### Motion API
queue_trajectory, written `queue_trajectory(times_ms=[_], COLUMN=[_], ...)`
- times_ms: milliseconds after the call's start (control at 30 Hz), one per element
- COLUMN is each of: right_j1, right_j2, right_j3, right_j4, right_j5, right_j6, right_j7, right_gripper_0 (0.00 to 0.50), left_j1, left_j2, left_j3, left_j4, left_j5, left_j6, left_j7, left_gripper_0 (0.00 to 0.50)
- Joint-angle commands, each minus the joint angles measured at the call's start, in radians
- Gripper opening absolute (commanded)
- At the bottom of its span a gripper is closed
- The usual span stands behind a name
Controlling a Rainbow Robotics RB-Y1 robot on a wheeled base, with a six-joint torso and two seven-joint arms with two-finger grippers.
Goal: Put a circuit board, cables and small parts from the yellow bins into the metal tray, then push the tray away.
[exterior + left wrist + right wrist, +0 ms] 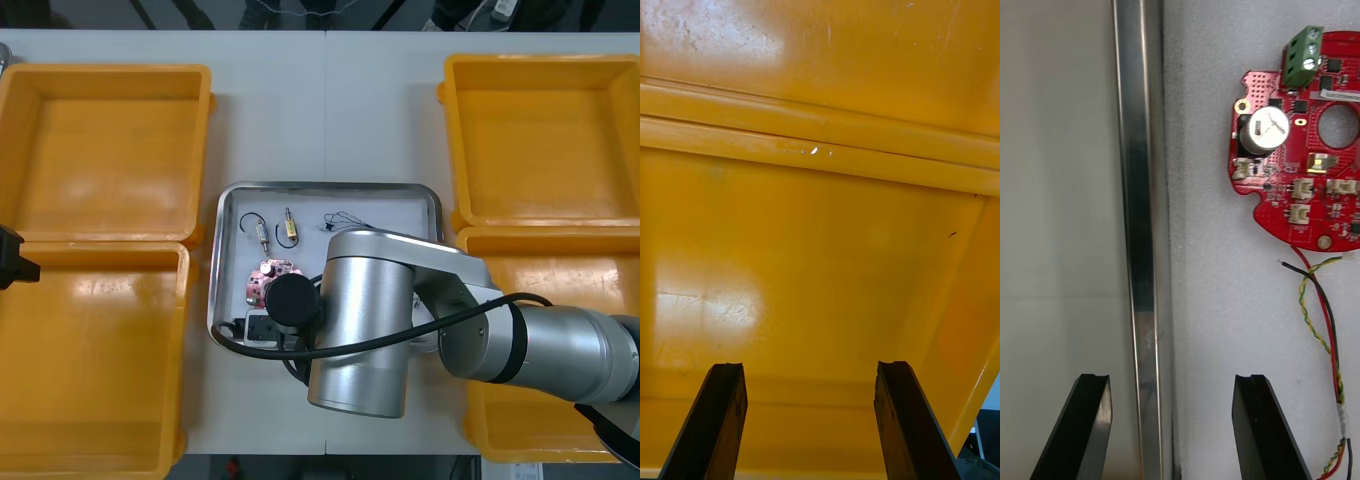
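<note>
Red circuit board (1300, 157) lies ahead of right hand (1172, 379), seemingly untouched

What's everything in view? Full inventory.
yellow plastic bins: four, yellow, two left, two right
shiny metal tray: one, white inside, between the bins
round red circuit board: one, red, in tray by its left rim
red-yellow-black twisted cable: one, in tray, running from the board
small metal parts: two, metallic, on black wire loops, tray's far half
thin black cable: one, black, tray's far right
right arm: silver, over tray; jaws open astride its rim
left arm: black, left edge; jaws open over a bin
</note>
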Motion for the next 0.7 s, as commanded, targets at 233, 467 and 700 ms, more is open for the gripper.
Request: queue_trajectory(times_ms=[233, 467, 700], right_j1=[0.013, 0.015, 0.015], right_j2=[0.008, 0.008, 0.008], right_j3=[0.067, 0.091, 0.119], right_j4=[0.045, 0.079, 0.103], right_j5=[0.017, 0.036, 0.071], right_j6=[-0.059, -0.096, -0.125], right_j7=[0.040, 0.043, 0.036], right_gripper_0=[0.465, 0.465, 0.465], left_j1=[0.017, 0.017, 0.017], left_j2=[0.044, 0.044, 0.044], left_j3=[0.032, 0.032, 0.032], left_j4=[-0.032, -0.032, -0.032], left_j5=[0.009, 0.009, 0.009], left_j6=[0.006, 0.006, 0.006], left_j7=[-0.063, -0.063, -0.063], left_gripper_0=[0.500, 0.500, 0.500])
